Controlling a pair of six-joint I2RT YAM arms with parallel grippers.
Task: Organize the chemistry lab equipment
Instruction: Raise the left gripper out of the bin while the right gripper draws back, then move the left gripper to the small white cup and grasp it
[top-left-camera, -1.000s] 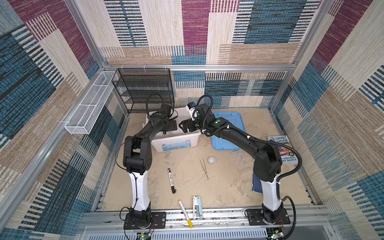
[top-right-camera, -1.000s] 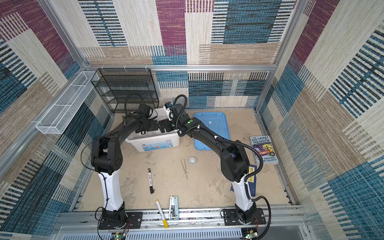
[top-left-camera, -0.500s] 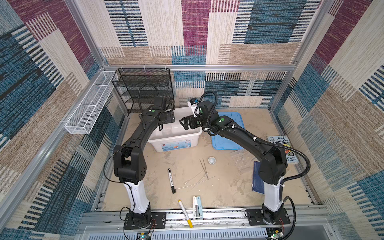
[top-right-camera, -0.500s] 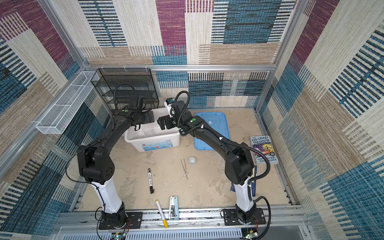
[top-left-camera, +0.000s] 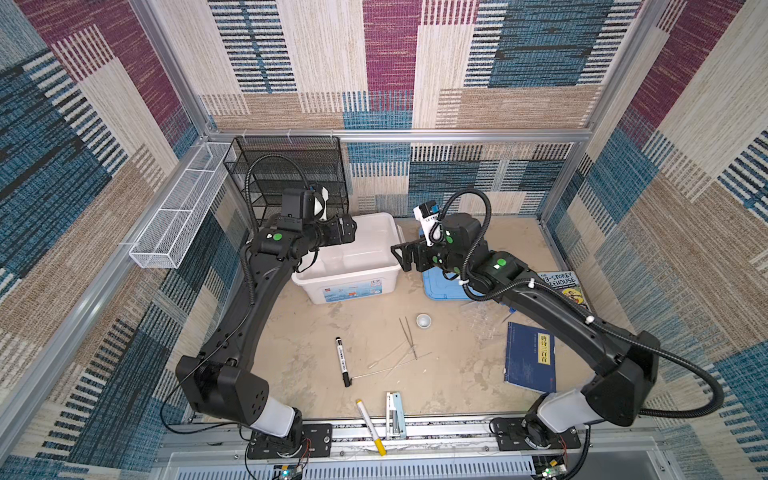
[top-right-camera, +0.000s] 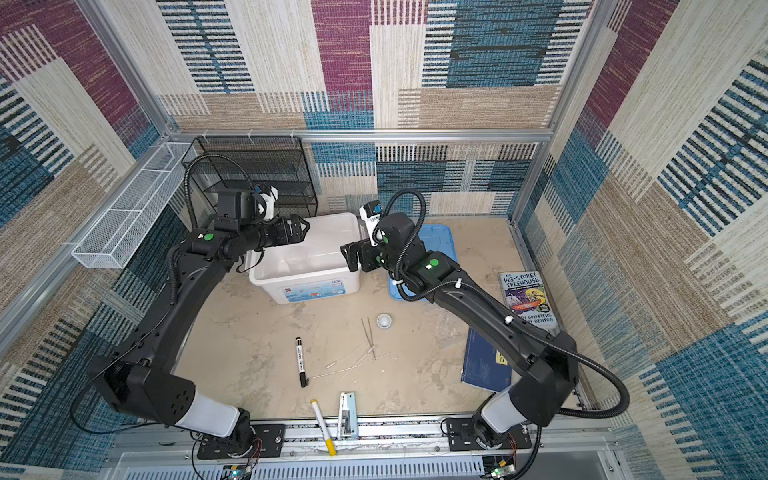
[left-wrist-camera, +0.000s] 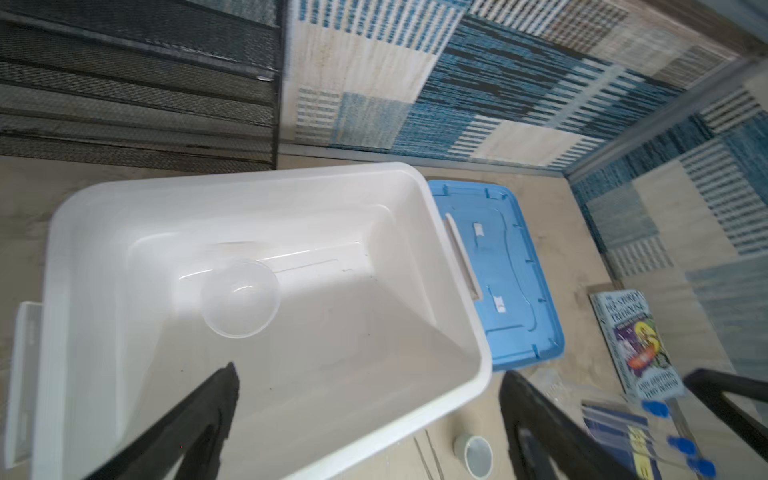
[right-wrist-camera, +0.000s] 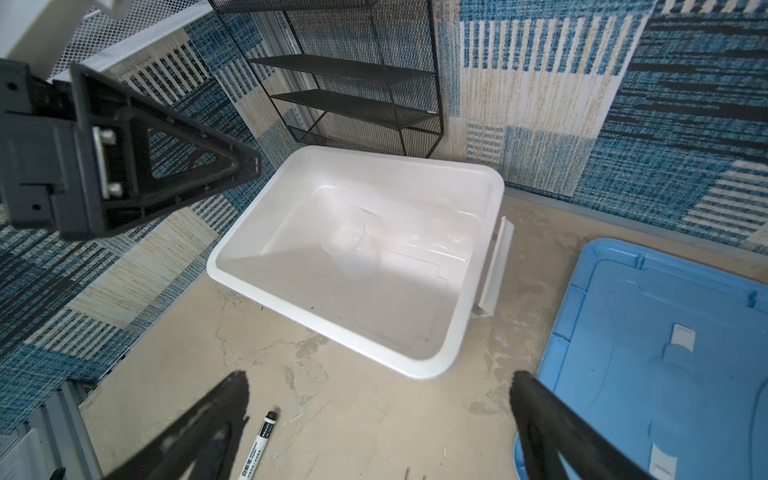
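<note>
Left hand (left-wrist-camera: 370, 374): jaws wide apart, empty, above the 9 o'clock end of the white bin (left-wrist-camera: 249, 178).
Right hand (right-wrist-camera: 380, 376): jaws wide apart, empty, just off the bin's 3 o'clock side.
Clear plastic beaker (left-wrist-camera: 240, 297): inside the bin, on its floor.
Blue lid (left-wrist-camera: 511, 270): flat on the desk (top-left-camera: 457, 374), at the bin's 3 o'clock.
Small white dish (top-left-camera: 424, 320): near the desk's centre.
Metal tweezers (top-left-camera: 408, 336): at the dish's 8 o'clock.
Thin clear rods (top-left-camera: 399, 359): crossing the tweezers' near tip.
Blue-capped test tubes (left-wrist-camera: 681, 445): at the desk's 3 o'clock, beside the blue book (top-left-camera: 530, 357).
</note>
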